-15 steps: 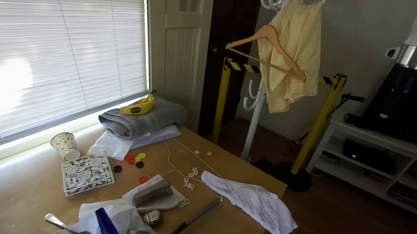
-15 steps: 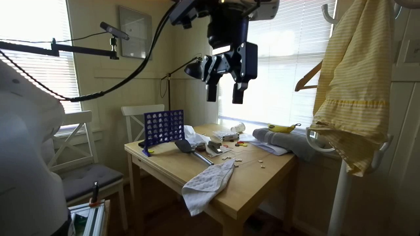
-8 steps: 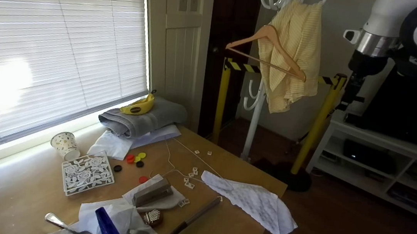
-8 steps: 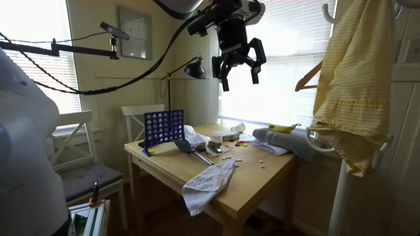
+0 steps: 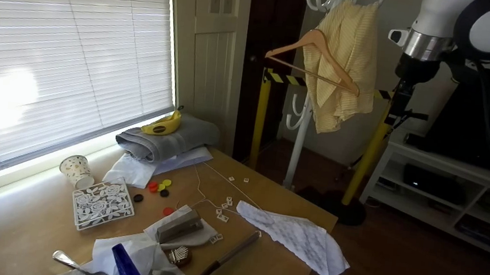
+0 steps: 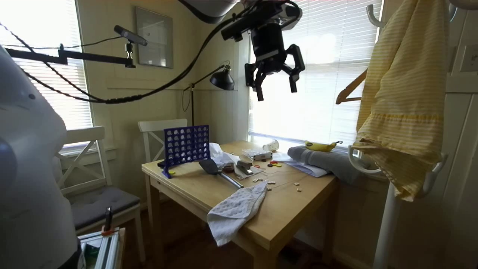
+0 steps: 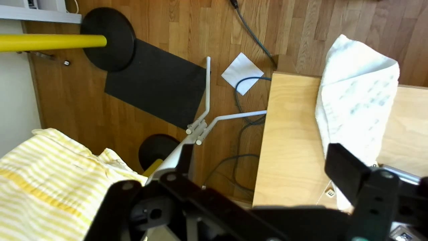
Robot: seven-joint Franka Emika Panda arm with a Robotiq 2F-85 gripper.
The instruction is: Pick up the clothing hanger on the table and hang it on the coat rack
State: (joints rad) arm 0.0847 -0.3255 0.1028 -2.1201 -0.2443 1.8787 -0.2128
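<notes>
The wooden hanger [image 5: 317, 37] is up at the coat rack [image 5: 297, 150], beside a yellow striped cloth; its metal hook cannot be made out. In an exterior view the hanger [image 6: 351, 89] is mostly hidden behind the cloth. The rack's pole also shows in the wrist view [image 7: 174, 156]; the hanger does not show there. My gripper [image 6: 277, 92] is open with nothing between its fingers. It is high above the table [image 6: 295, 213], apart from the hanger. In the wrist view the open gripper [image 7: 260, 159] has the table [image 7: 287, 134] edge and floor beyond it.
The yellow striped cloth [image 5: 348, 62] hangs on the rack. Yellow barrier posts [image 5: 362, 168] stand near it. The table bears a white cloth [image 6: 239, 209], a spatula [image 6: 230, 180], a blue game grid [image 6: 186, 145] and a grey towel [image 6: 317, 158]. A lamp [image 6: 223, 79] stands behind.
The arm has come in from the right edge in an exterior view. The gripper has risen, turned and stayed open. The hanger and the table's things have not moved.
</notes>
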